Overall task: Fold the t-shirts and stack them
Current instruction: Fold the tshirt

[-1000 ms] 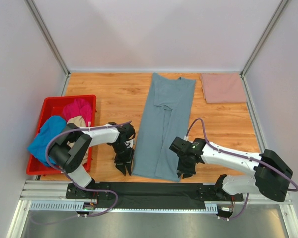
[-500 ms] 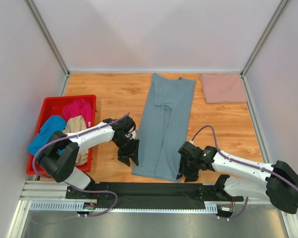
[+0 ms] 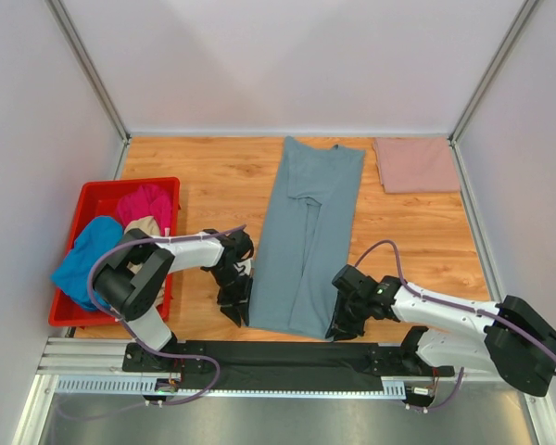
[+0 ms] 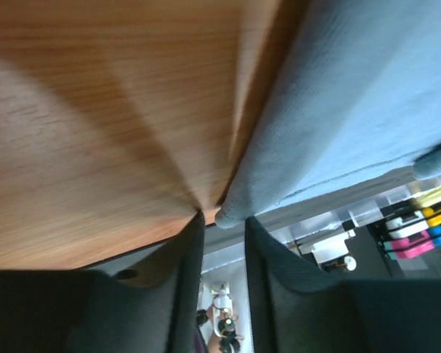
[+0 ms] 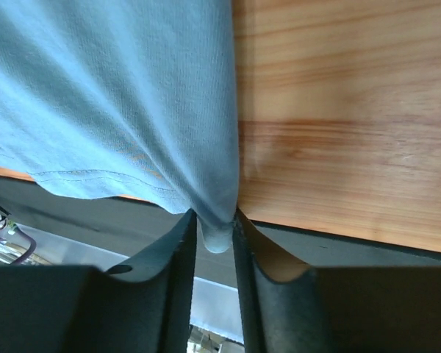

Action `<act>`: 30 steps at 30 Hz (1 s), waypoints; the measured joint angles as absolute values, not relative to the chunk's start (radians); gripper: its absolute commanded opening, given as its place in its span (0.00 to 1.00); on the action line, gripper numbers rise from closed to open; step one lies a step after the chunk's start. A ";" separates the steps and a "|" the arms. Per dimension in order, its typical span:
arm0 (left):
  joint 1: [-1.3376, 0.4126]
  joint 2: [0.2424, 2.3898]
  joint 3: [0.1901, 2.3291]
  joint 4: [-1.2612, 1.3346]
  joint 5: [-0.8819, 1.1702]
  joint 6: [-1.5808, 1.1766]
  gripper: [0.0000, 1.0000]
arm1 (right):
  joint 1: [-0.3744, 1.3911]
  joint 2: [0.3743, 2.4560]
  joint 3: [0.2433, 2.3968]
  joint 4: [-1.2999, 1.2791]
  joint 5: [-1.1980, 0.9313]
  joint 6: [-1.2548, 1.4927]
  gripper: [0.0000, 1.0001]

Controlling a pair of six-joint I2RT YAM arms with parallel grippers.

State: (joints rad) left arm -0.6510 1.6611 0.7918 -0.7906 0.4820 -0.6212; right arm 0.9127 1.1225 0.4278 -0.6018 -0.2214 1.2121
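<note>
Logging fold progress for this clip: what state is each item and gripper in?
grey-blue t-shirt: folded lengthwise, flat, not stacked.
pink t-shirt: folded, far right corner.
red bin: holds blue shirt, magenta shirt, beige shirt, all unfolded.
left gripper: closing on grey-blue t-shirt's near left corner.
right gripper: shut on its near right corner.

A large slate grey-blue cloth t-shirt (image 3: 306, 232) is laid flat down the middle of the wooden bench (image 3: 204, 176). It is folded lengthwise into a long narrow strip, collar end at the far edge, hem at the near edge. Its near left hem corner is between the left gripper's closing fingers, its near right corner pinched in the right gripper (image 3: 336, 328). A dusty-pink cloth t-shirt (image 3: 415, 165), folded into a flat rectangle, is placed at the far right corner, near the grey-blue one but apart. A bright blue t-shirt (image 3: 86, 255), a magenta t-shirt (image 3: 146, 202) and a beige t-shirt (image 3: 141, 227) are heaped crumpled in a red plastic bin (image 3: 102, 190) at the left, the blue one spilling over its left rim.
</note>
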 measured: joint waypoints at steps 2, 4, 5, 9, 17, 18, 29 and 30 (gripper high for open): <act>-0.652 1.672 0.788 -0.797 0.487 -0.617 0.25 | 0.913 1.123 0.428 -0.606 -0.217 1.214 0.13; -0.652 1.673 0.784 -0.802 0.483 -0.613 0.19 | 0.913 1.123 0.428 -0.613 -0.211 1.216 0.02; -0.652 1.673 0.783 -0.804 0.481 -0.611 0.13 | 0.913 1.122 0.428 -0.615 -0.211 1.218 0.00; -0.652 1.672 0.780 -0.802 0.479 -0.600 0.00 | 0.913 1.118 0.428 -0.627 -0.207 1.225 0.00; -0.652 1.670 0.793 -0.826 0.457 -0.597 0.00 | 0.913 1.100 0.431 -0.675 -0.192 1.227 0.00; -0.652 1.667 0.796 -0.836 0.449 -0.597 0.03 | 0.913 1.097 0.431 -0.684 -0.191 1.227 0.04; -0.652 1.606 0.856 -0.868 0.451 -0.592 0.50 | 0.911 1.081 0.461 -0.760 -0.170 1.216 0.45; -0.652 1.595 0.852 -0.848 0.472 -0.595 0.52 | 0.911 1.076 0.461 -0.771 -0.166 1.216 0.44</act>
State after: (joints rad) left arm -0.6521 1.5951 0.8524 -0.8478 0.4725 -0.5949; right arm 0.9112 1.0756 0.4606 -0.7712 -0.1661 1.2156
